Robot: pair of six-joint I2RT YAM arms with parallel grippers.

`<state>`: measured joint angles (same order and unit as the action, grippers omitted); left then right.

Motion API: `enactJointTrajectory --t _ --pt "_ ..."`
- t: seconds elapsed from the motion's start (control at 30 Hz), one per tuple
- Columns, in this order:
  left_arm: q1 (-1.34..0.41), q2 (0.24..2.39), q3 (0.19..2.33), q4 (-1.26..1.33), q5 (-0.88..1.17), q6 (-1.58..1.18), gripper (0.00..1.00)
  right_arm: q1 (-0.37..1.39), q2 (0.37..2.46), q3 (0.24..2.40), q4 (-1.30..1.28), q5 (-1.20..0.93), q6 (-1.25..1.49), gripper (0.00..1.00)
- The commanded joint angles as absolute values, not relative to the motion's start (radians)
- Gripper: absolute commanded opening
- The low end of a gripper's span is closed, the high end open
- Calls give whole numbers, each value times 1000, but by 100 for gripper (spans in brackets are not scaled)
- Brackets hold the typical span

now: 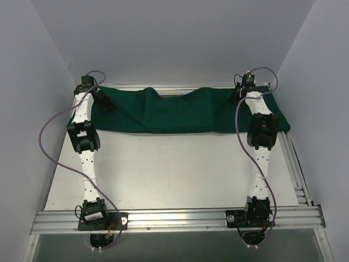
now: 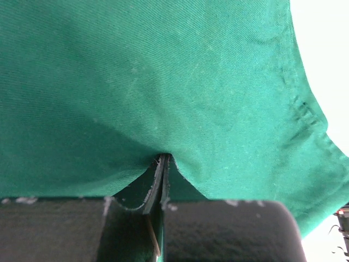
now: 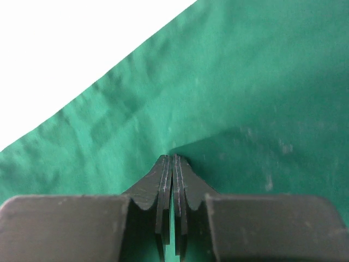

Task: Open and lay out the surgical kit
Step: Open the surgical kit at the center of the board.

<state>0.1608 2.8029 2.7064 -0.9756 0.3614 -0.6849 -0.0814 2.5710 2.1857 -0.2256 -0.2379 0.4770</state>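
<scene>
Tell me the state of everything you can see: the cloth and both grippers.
cloth: stretched out between the two grippers, top edge sagging in the middle.
left gripper: shut, pinching the cloth's left end.
right gripper: shut, pinching the cloth's right end.

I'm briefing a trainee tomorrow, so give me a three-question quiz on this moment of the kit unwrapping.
1. True or false: both arms' jaws are shut on the green cloth.
2. Where is the cloth on the table? A) across the far side B) beside the arm bases C) draped over the near rail
3. Short answer: what colour are the cables looping beside each arm?
Key: 1 true; 2 A; 3 purple.
</scene>
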Motion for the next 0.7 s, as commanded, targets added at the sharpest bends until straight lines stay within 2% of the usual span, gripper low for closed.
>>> enactJointTrajectory --t 0.0,0.13,0.3,0.47,0.53,0.6,0.67 --pt "193 2844 2655 -902 238 -710 2 -101 2753 2242 -400 -173 468 0" --pt "227 2829 2646 -955 204 -744 2 -106 2773 2292 -400 -175 485 0" --pt "261 2752 2505 -913 150 -755 2 -110 2784 2304 -411 -184 480 0" --pt "275 2749 2528 -937 152 -724 2 -109 2775 2298 -399 -219 466 0" --pt "275 2732 2526 -933 164 -718 3 -109 2763 2298 -387 -229 471 4" --pt "273 2717 2522 -930 172 -715 9 -110 2752 2302 -377 -250 472 7" --pt "272 2691 2505 -930 172 -715 10 -110 2740 2306 -379 -250 472 9"
